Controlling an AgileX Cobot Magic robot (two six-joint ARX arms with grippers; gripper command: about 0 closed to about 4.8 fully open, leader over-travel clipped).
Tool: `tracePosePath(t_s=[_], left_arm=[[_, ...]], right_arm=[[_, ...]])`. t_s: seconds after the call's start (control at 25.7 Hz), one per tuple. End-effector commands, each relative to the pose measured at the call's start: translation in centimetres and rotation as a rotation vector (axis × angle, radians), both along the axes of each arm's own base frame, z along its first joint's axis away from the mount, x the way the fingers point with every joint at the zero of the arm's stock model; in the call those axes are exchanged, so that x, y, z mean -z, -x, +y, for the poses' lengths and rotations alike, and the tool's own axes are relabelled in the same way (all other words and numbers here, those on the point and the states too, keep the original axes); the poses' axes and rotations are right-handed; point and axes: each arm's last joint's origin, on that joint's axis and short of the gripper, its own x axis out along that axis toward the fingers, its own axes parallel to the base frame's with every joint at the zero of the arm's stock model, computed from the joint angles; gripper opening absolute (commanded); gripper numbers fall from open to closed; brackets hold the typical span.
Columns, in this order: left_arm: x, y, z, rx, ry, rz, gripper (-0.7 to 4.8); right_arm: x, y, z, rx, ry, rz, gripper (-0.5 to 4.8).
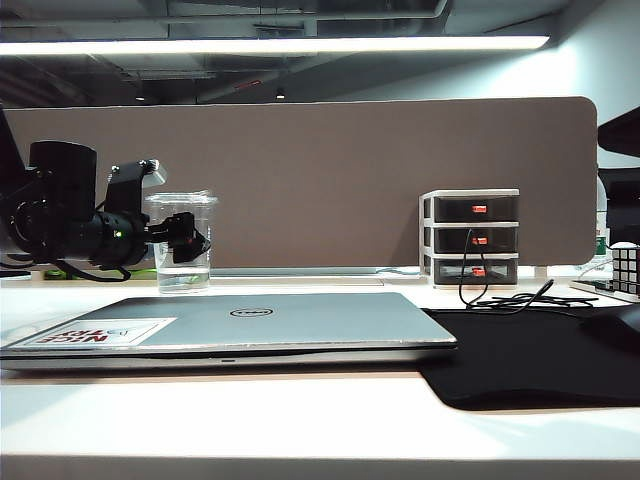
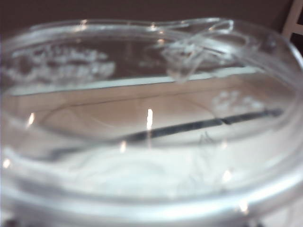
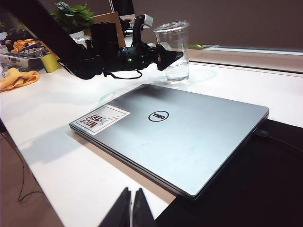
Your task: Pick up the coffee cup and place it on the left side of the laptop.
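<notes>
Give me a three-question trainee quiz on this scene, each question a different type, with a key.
1. True or false: the laptop lid is open.
2. Which gripper is at the cup? A) left gripper B) right gripper
3. Fill in: the cup stands on the ____, behind the laptop in the exterior view.

Key: 1. False, the lid is closed. 2. A; its jaws are open at the cup, which stands on the table, while the right gripper is shut, well clear of the laptop. 3. table.
</notes>
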Motion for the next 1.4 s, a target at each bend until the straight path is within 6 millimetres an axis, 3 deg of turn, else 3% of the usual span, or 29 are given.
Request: tracePosePath(t_s=[0.04,0.27,0.66,0.9,1.13,1.17,1.25,1.4], left_arm=[[-0.5,-0.1,0.1,-0.026,-0.014,-0.042,4.79],[-0.1,-1.0,0.1,-0.030,0.015,-0.033,4.79],[-1.1,-1.0,0.1,-0.030,0.018,-0.139,4.79],[-1.1,-1.0,0.1,-0.030,0.018,-0.147,4.01],[-1.1,-1.0,0.1,-0.030,0.018,-0.142,3.94],[-1.1,-1.0,0.1,-0.030,0.018,-0.142,3.53],[-1.0,-1.0,0.1,-0.028,0.017,-0.135,1.94],[-0.8,-0.9,0.1,-0.027,0.016,-0.124,1.83]], right_arm=[[0.1,0.0,0.0,0.001,0.000,-0.004,0.27],[0.1,0.0,0.0,0.001,0.000,-0.004,0.27],[0.1,0.0,0.0,0.001,0.000,-0.004,0.27],[0.1,0.0,0.0,0.001,0.000,-0.004,0.26],[0.1,0.0,0.0,0.001,0.000,-0.004,0.27],[0.1,0.0,0.0,0.001,0.000,-0.004,0.26],[0.1,0.0,0.0,0.001,0.000,-0.004,0.27],[0.1,0.0,0.0,0.001,0.000,-0.003,0.27]])
